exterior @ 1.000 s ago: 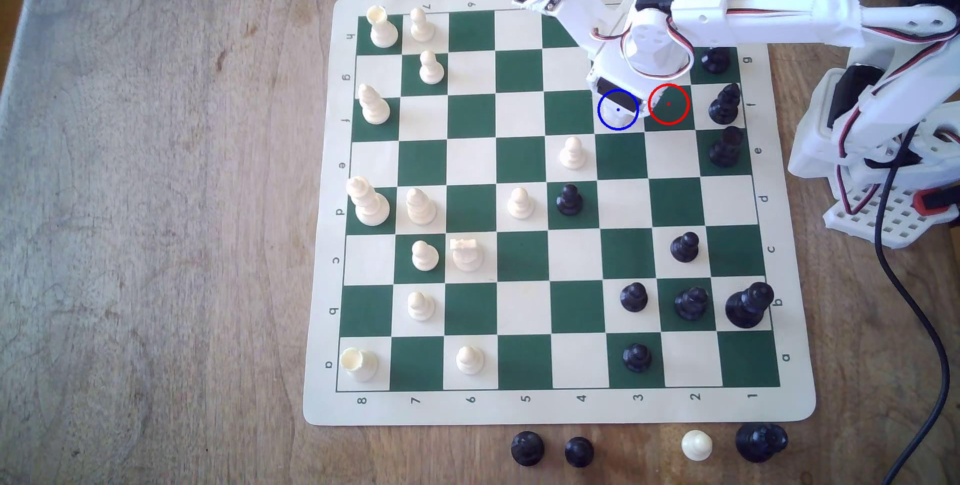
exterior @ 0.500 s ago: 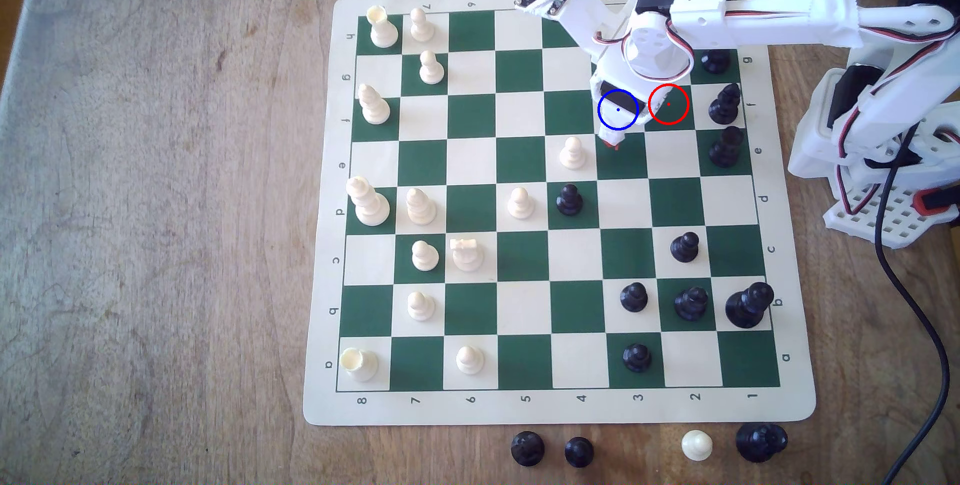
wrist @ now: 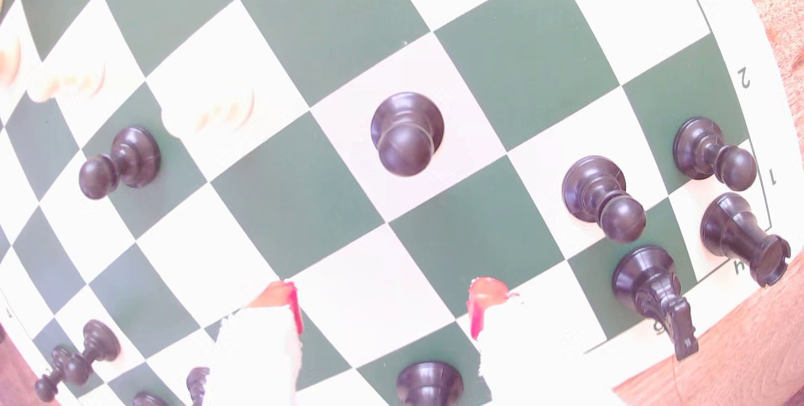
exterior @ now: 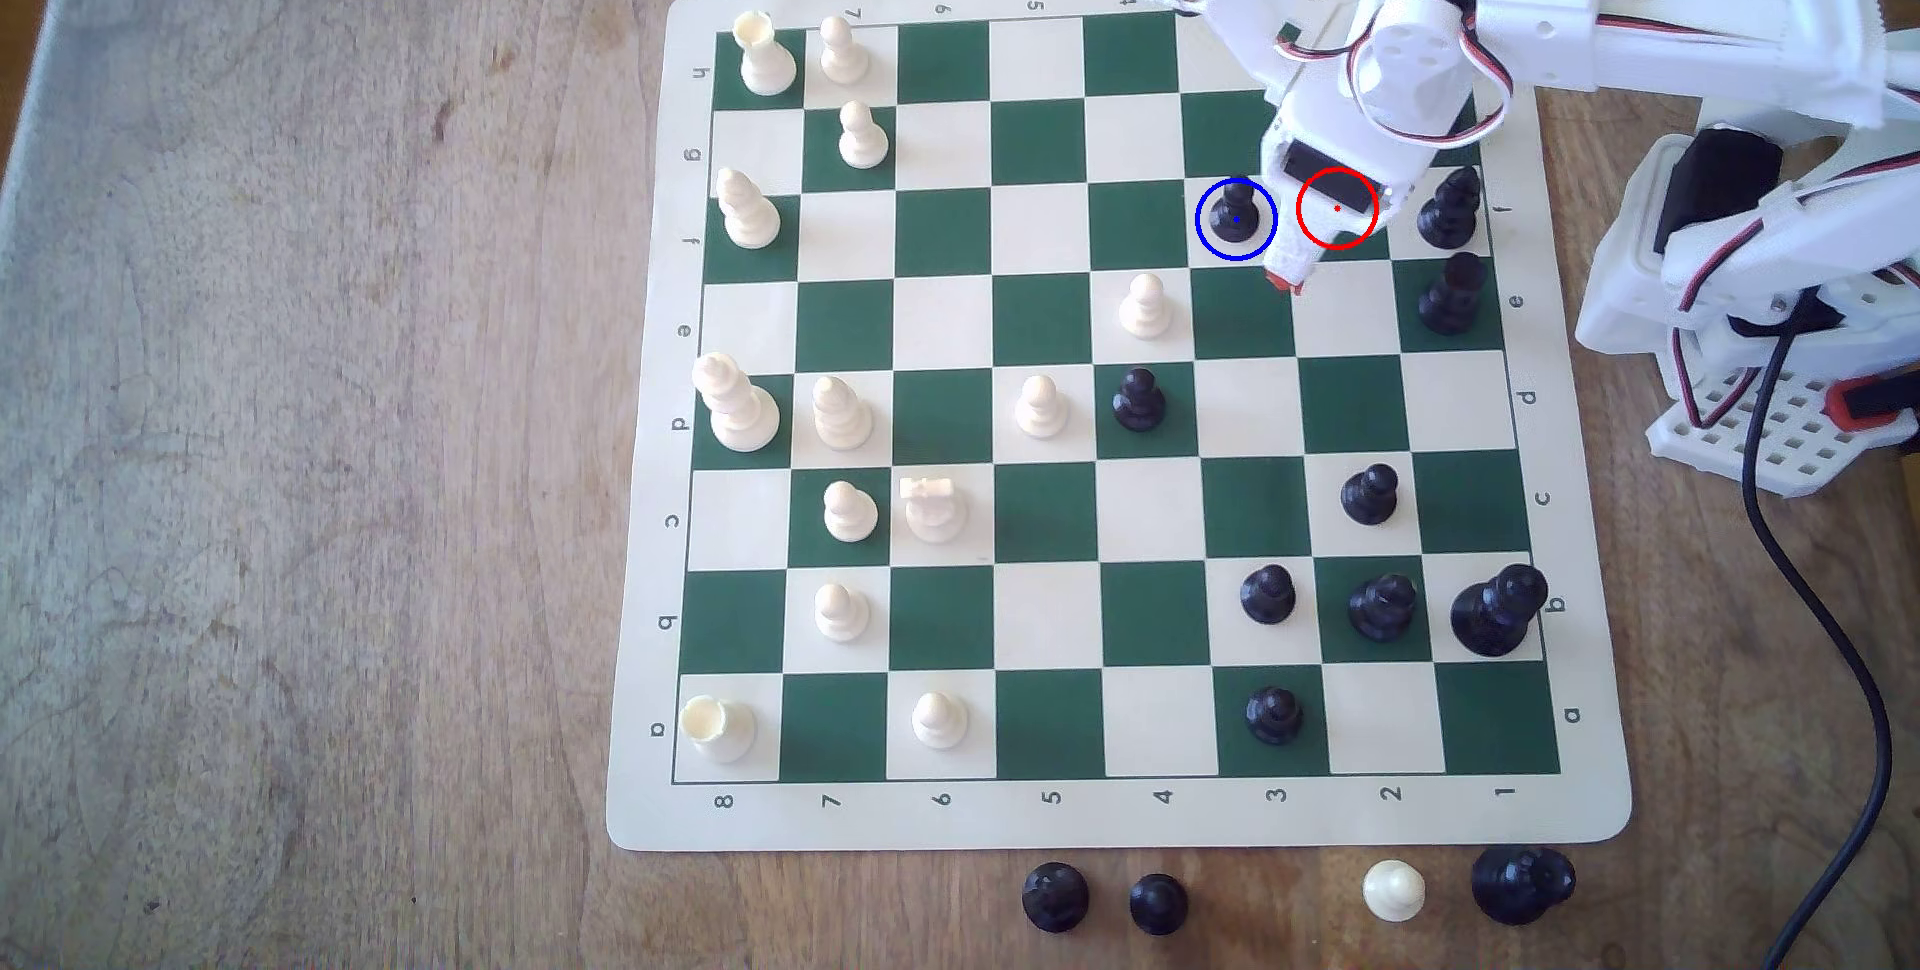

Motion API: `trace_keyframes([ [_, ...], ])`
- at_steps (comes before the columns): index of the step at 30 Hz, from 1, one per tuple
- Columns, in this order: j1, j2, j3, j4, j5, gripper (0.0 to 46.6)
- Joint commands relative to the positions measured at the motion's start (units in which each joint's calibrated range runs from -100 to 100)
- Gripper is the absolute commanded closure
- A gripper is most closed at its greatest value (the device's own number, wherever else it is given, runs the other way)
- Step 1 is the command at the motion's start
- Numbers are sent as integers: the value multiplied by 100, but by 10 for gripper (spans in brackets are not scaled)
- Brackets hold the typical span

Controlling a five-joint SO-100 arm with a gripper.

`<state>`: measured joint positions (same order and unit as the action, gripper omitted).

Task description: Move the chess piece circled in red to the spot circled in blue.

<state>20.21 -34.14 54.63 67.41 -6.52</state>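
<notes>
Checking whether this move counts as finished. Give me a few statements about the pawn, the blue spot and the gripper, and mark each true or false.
1. The pawn stands upright on the blue spot. True.
2. The gripper is shut on the pawn. False: its jaws are open and clear of it.
3. The spot is a green square. False: cream.
4. A white pawn stands on the board. True.

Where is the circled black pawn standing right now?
In the exterior view, the black pawn stands upright inside the blue ring, beside the open gripper on its right.
</notes>
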Motion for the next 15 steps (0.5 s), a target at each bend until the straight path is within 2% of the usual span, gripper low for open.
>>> trace_keyframes([
  [1,-100,-1238,348,343,24,254],
  [5,-124,-1849,638,384,15,262],
  [9,-398,-2511,956,368,-20,249],
  [12,-804,-2910,1291,311,-78,238],
  [15,-843,-3046,1436,294,-132,235],
])
